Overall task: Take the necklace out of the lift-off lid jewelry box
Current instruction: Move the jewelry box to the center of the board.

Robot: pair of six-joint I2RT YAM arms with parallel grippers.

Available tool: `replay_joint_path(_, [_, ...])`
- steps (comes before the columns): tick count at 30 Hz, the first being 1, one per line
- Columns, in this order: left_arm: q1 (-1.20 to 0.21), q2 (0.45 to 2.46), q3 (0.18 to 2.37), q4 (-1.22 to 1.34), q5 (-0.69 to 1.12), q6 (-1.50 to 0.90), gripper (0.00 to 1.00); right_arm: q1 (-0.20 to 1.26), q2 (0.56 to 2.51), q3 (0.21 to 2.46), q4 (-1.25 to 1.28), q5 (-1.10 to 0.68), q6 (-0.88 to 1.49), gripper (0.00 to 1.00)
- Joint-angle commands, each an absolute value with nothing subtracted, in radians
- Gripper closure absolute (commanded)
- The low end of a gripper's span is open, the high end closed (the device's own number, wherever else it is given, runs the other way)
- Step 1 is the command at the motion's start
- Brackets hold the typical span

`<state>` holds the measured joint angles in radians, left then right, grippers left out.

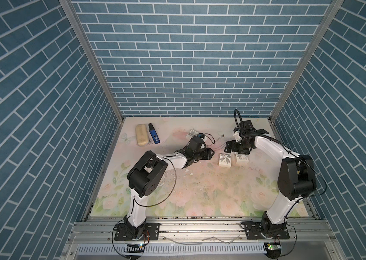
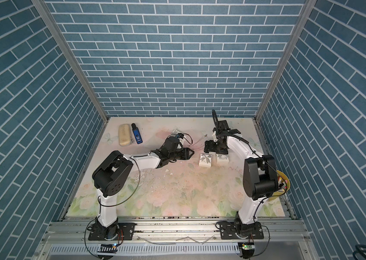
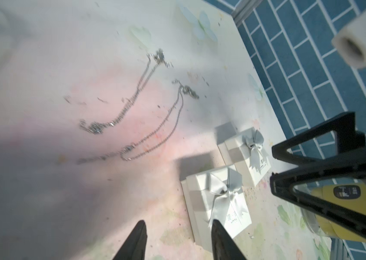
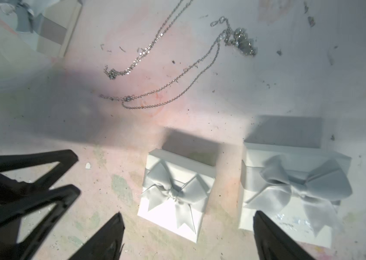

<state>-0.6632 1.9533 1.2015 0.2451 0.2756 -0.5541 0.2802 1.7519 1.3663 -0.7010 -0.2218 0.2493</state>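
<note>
Two necklaces are lying loose on the worktop point(image 1: 200, 193), outside every box: the near necklace point(image 4: 166, 96) and the far necklace point(image 4: 146, 50). Both are resting between the two arms, beyond a row of two lidded boxes as seen from the arm bases. Box A point(image 4: 175, 195) and box B point(image 4: 290, 193) are each carrying a bow, and both lids are appearing seated. A third box point(image 4: 49, 29) is sitting apart, past the far necklace; its lid state is not readable.

Left jaws are standing part open and gripping nothing, with the tips pointing at bare worktop just beside box A. Right jaws are standing wide open, also empty, and hanging over the box row; box A is showing between the tips in the right wrist view.

Key relation: the near necklace is running lengthwise roughly along the box row, slanting away from it toward the right arm point(image 1: 267, 146). Its low end is lying nearer the left arm point(image 1: 173, 159).

Judgement: the right arm is sitting nearer both lids, so any further lid lift is favouring the right jaws. Whether either closed box is holding another necklace cannot be told.
</note>
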Motion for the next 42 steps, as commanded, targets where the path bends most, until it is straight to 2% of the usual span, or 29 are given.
replay_joint_path(1, [-0.611, 1.869, 1.197, 0.068, 0.204, -0.414, 0.49, 0.281, 1.710, 1.366, -0.703, -0.224, 0.268, 0.13])
replay_joint_path(4, [-0.563, 1.815, 1.220, -0.072, 0.139, -0.340, 0.44, 0.289, 1.700, 1.359, -0.688, -0.226, 0.286, 0.16])
replay_joint_path(9, [-0.478, 1.758, 1.268, -0.257, 0.058, -0.250, 0.39, 0.319, 1.721, 1.379, -0.674, -0.218, 0.300, 0.17])
replay_joint_path(14, [-0.403, 1.781, 1.311, -0.310, 0.093, -0.199, 0.31, 0.338, 1.783, 1.447, -0.673, -0.217, 0.302, 0.17])
replay_joint_path(23, [-0.355, 2.033, 1.562, -0.282, 0.255, -0.220, 0.32, 0.363, 2.014, 1.711, -0.629, -0.250, 0.355, 0.18])
replay_joint_path(30, [-0.341, 2.237, 1.786, -0.246, 0.354, -0.222, 0.35, 0.381, 2.262, 1.954, -0.583, -0.302, 0.373, 0.24])
replay_joint_path(35, [-0.324, 2.397, 1.991, -0.311, 0.391, -0.220, 0.35, 0.396, 2.383, 2.061, -0.540, -0.340, 0.379, 0.24])
replay_joint_path(39, [-0.320, 2.503, 2.135, -0.353, 0.430, -0.227, 0.41, 0.412, 2.474, 2.147, -0.539, -0.384, 0.379, 0.26])
replay_joint_path(42, [-0.321, 2.518, 2.132, -0.326, 0.460, -0.260, 0.48, 0.420, 2.512, 2.179, -0.540, -0.414, 0.380, 0.29])
